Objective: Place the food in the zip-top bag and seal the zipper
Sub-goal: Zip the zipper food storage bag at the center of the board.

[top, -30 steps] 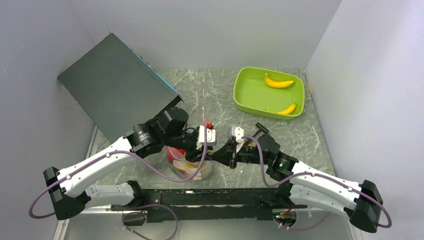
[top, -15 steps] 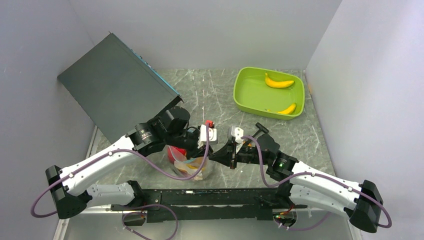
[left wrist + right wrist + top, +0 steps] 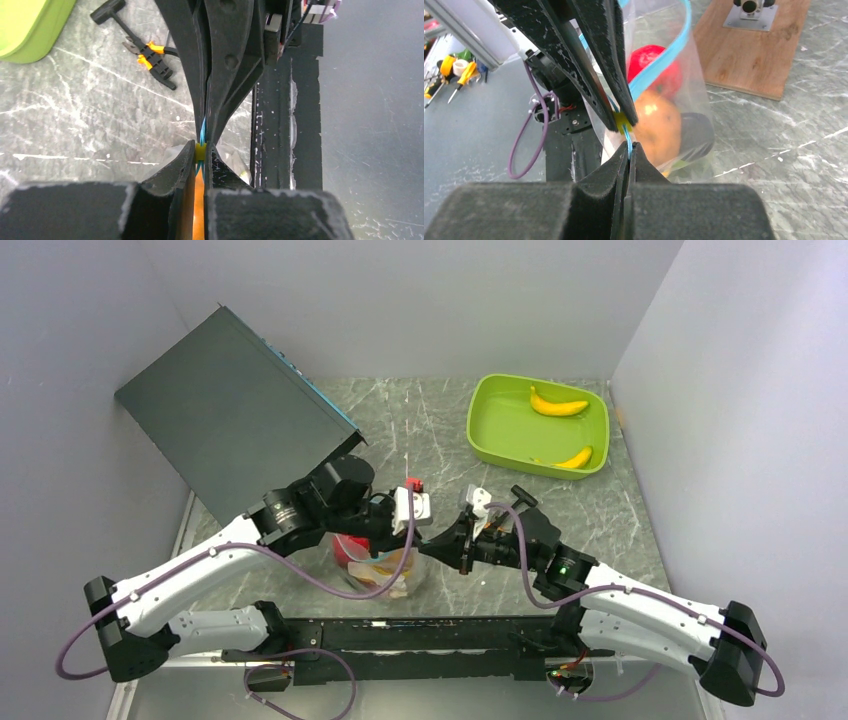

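The clear zip-top bag (image 3: 378, 570) hangs between my two grippers just ahead of the arm bases. In the right wrist view it holds a red fruit (image 3: 654, 60), an orange (image 3: 656, 125) and a dark plum (image 3: 696, 135). The blue zipper (image 3: 669, 50) curves apart on the far side. My left gripper (image 3: 201, 150) is shut on the zipper's yellow slider (image 3: 621, 120). My right gripper (image 3: 629, 146) is shut on the zipper strip right beside it, tip to tip. Two yellow bananas (image 3: 558, 405) (image 3: 575, 458) lie in the lime-green tray (image 3: 490, 410).
A large dark box (image 3: 230, 410) leans at the back left. Black-and-orange pliers (image 3: 150, 55) lie on the marble top to the right of the bag. A wooden board (image 3: 749, 45) lies behind the bag. The black base rail (image 3: 420, 635) runs along the near edge.
The left gripper has closed on the bag's top edge; the right one keeps its hold. The right gripper has barely moved; the bag has swung a little.
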Controlling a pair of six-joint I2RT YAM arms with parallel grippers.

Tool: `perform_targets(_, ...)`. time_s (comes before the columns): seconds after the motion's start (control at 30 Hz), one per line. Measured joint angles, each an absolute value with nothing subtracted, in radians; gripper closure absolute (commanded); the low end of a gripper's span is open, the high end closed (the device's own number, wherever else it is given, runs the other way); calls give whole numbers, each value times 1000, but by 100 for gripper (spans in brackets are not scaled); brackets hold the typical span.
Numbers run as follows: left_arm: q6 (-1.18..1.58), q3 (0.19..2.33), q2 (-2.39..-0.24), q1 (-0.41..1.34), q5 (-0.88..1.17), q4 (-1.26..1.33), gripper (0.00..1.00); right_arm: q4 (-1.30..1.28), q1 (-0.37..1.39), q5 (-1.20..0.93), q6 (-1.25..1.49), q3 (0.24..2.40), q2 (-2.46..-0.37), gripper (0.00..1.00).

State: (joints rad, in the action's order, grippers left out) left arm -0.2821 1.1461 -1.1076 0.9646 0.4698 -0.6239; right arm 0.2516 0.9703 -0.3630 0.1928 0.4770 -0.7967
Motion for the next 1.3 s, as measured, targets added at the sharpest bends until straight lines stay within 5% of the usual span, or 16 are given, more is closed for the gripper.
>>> perform_targets(0.43, -241, 1075, -951, 942, 410, -635, 100, 205, 962, -322, 245, 464, -682, 100)
perform_targets(0.53, -227, 1060, -934, 942, 414, -647, 100, 159, 959, -377, 220, 488, -709, 86)
perform_targets(0.63, -214, 1059, -934, 938, 414, -663, 100, 103, 957, -411, 192, 527, -728, 61)
perform_targets(0.73, -207, 1059, -940, 936, 418, -668, 100, 67, 956, -430, 174, 557, -728, 50)
perform_targets(0.97, -193, 1059, -964, 936, 429, -672, 100, 12, 956, -479, 148, 646, -829, 41)
perform_targets(1.1, -193, 1059, -966, 936, 439, -672, 100, -18, 956, -496, 140, 675, -899, 54)
perform_targets(1.23, -192, 1059, -966, 936, 448, -672, 100, -32, 956, -511, 129, 695, -937, 94)
perform_targets(1.3, -191, 1059, -966, 936, 448, -672, 100, -36, 956, -508, 126, 701, -937, 100)
